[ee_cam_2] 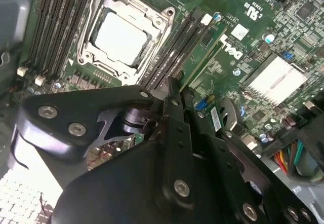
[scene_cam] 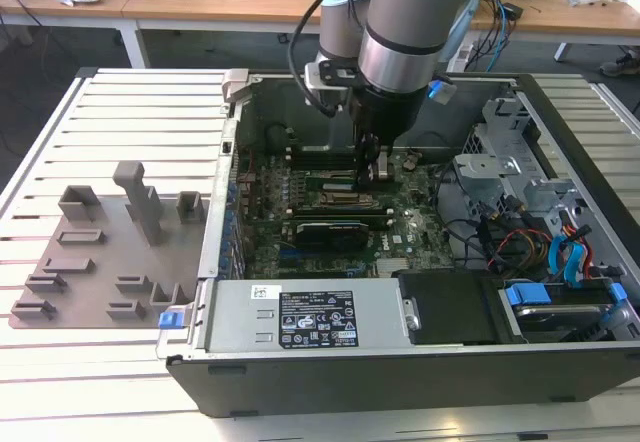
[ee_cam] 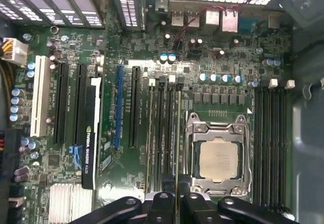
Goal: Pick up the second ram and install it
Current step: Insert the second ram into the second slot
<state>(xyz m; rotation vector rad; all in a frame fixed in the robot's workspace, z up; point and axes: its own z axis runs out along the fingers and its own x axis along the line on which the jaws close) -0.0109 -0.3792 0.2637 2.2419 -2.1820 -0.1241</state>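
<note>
Far to the exterior view's left of the processor socket, a grey fixture plate lies on the slatted table. Further right, inside the open computer case, the hand hangs low just beside the socket. Its fingers are drawn almost together, and they appear to pinch the thin green edge of the second ram. The stick stands on edge over the black slots next to the socket. Its long axis runs straight out from the fingertips, parallel to the slots. Which slot it meets, and whether it is seated, cannot be told.
</note>
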